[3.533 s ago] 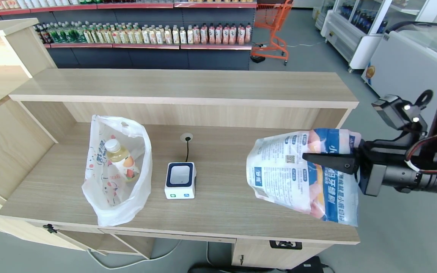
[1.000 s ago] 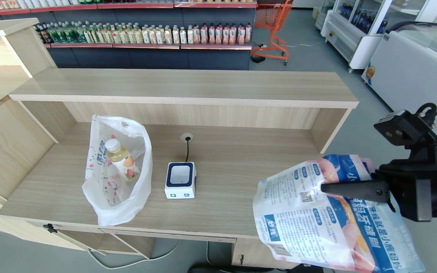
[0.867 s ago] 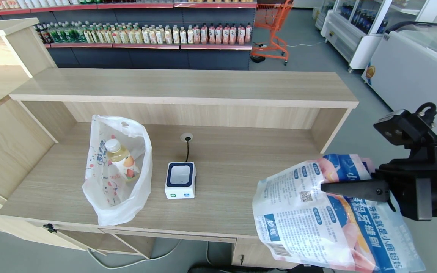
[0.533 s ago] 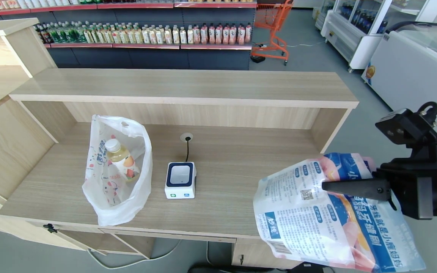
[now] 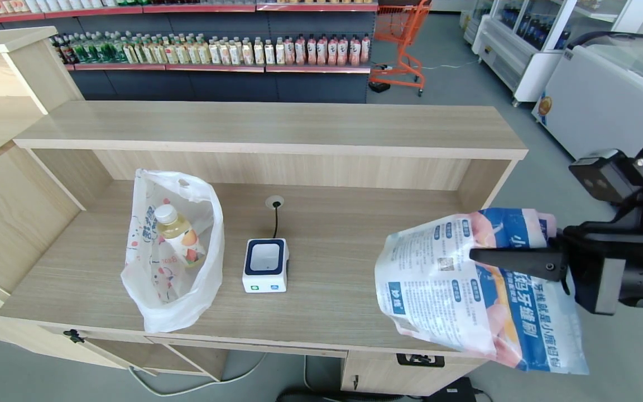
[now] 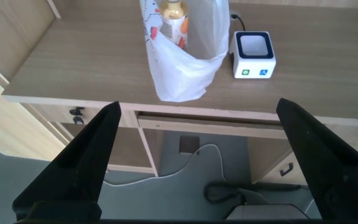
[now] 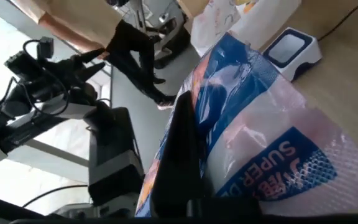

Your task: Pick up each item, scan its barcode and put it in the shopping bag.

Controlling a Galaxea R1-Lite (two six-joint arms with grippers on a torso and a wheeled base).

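Blue-and-white pouch (image 5: 466,290) hangs soft and sagging, likely slippery film; the right gripper (image 5: 475,255) clamps its upper part, a sensible hold. The left gripper (image 6: 197,112) has jaws apart.

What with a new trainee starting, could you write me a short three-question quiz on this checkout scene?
1. True or false: the bottle is already in the bag.
2. What does the right hand hold? A) a can B) a pouch C) a box
3. Which device stands on the counter beside the bag?

Key: 1 true. 2 B. 3 the scanner.
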